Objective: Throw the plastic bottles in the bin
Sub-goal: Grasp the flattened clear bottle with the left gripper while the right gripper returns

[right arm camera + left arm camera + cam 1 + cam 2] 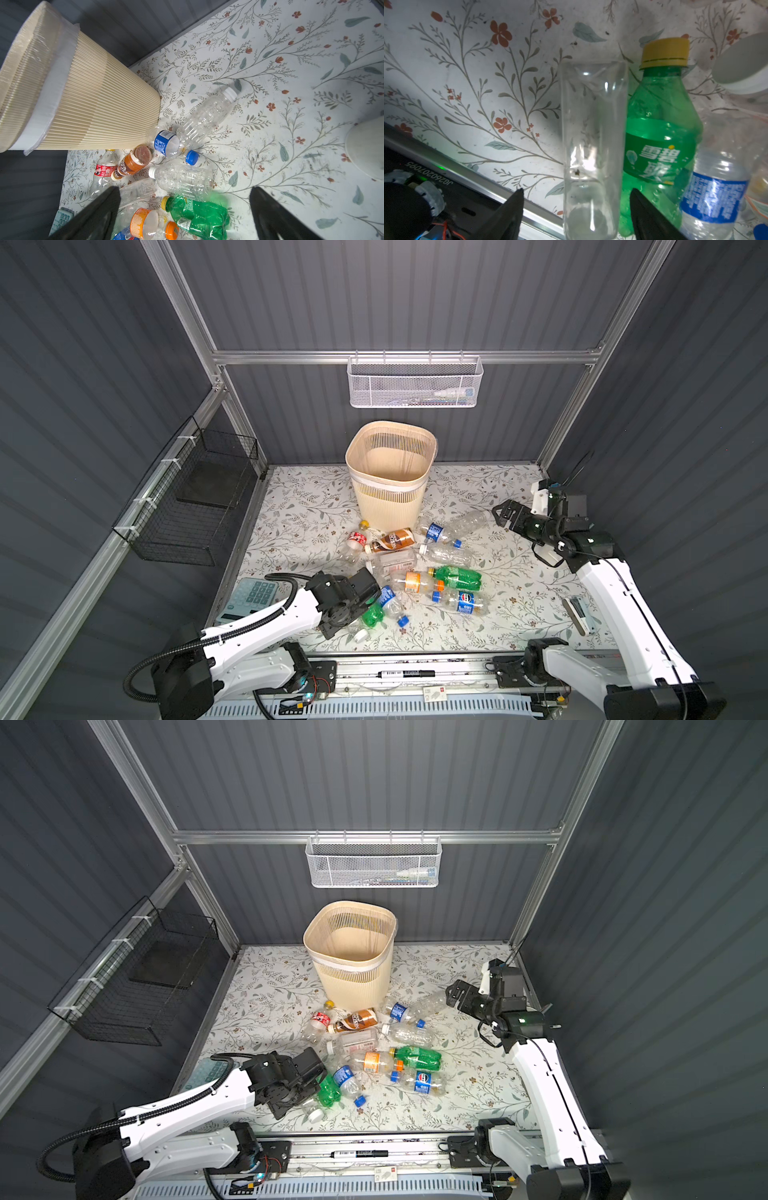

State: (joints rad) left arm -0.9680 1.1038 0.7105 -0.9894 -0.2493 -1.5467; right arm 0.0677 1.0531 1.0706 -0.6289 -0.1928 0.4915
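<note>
On a flower-patterned table walled in grey, both top views show the beige bin standing upright at the back, with no bottle visible inside it. The plastic bottles lie scattered on the table in front of it, several touching. The left arm bends low over the near edge of the heap. The right gripper hangs to the right of the heap, above the table.

In the left wrist view, the left gripper has its jaws partly open, one on each side of a clear bottle lying on the table. A gap shows on both sides, so nothing is held. A green bottle lies just beside the clear one.

In the right wrist view, the right gripper's jaws are spread wide and empty, above the bottles, with the bin near.

The step in hand appears to be an early pick-up. Next, the left jaws likely need to pinch the clear bottle without catching the green one, then carry it over the bin's rim.
</note>
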